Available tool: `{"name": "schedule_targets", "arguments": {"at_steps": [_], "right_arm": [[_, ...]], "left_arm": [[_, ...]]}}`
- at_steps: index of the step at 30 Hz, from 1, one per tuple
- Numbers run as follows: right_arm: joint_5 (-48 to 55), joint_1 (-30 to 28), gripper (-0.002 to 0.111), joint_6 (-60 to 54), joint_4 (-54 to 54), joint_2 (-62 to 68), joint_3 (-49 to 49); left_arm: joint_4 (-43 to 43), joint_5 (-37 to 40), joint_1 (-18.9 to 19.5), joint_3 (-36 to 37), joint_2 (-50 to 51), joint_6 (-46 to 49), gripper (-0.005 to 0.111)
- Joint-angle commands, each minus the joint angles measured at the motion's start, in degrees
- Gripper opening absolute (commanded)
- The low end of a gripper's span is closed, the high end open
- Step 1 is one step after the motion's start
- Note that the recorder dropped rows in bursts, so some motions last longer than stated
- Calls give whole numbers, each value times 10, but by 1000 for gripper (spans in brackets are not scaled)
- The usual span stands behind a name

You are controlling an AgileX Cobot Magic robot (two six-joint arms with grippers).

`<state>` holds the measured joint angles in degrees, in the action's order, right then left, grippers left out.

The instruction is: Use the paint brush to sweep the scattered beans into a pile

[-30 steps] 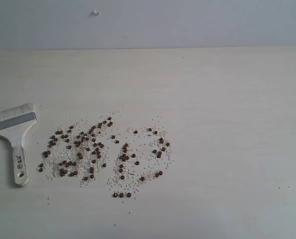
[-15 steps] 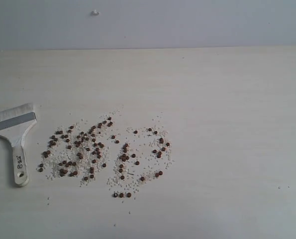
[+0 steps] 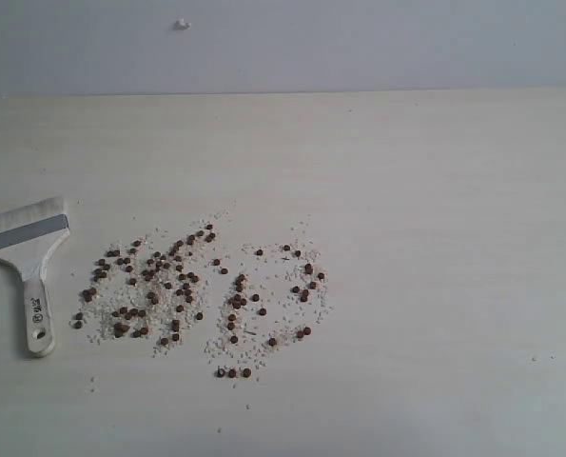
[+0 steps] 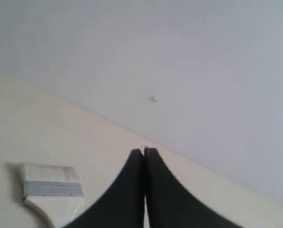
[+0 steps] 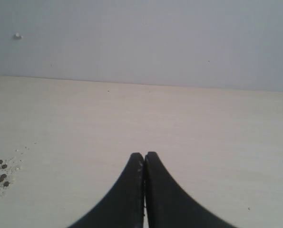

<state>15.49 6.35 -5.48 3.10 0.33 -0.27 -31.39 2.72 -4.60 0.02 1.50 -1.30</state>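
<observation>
Beans (image 3: 183,290) reddish-brown, tiny, scattered among white grains (image 3: 227,350).

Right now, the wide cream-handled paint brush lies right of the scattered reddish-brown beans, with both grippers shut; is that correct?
No: the exterior view shows the wide cream-handled paint brush left of the scattered reddish-brown beans. The left gripper and right gripper are indeed shut.
</observation>
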Motion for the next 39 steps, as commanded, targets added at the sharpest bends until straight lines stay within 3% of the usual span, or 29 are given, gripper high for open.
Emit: {"name": "schedule_targets", "arguments": {"at_steps": [1,5,9,12,16,20,24,27,34,37,39], "right_arm": [[-3,-3,0,-4,-2,-3,3],[-3,-3,0,-4,-2,-3,3],[-3,-3,0,-4,-2,-3,3],[-3,-3,0,-4,-2,-3,3],[-3,-3,0,-4,-2,-3,3],[-3,-3,0,-4,-1,-3,3],[-3,-3,0,-4,-1,-3,3],[-3,-3,0,-4,-1,-3,3],[-3,-3,0,-4,-1,-3,3],[-3,-3,0,-4,-2,-3,3],[-3,-3,0,-4,-2,-3,3]], "left_arm": [[-56,-114,-1,0,-3,-12,0],[-42,-218,-1,0,-3,-24,0],[-15,-229,-1,-32,6,-22,0],[-7,-213,-1,-105,59,13,0],[-7,-97,0,-235,205,69,0],[6,80,0,-352,399,97,0],[67,228,0,-448,598,87,0],[141,313,0,-509,703,25,0],[415,510,-1,-553,817,-245,0],[424,565,-8,-546,831,-281,0],[407,552,-41,-526,832,-311,0]]}}
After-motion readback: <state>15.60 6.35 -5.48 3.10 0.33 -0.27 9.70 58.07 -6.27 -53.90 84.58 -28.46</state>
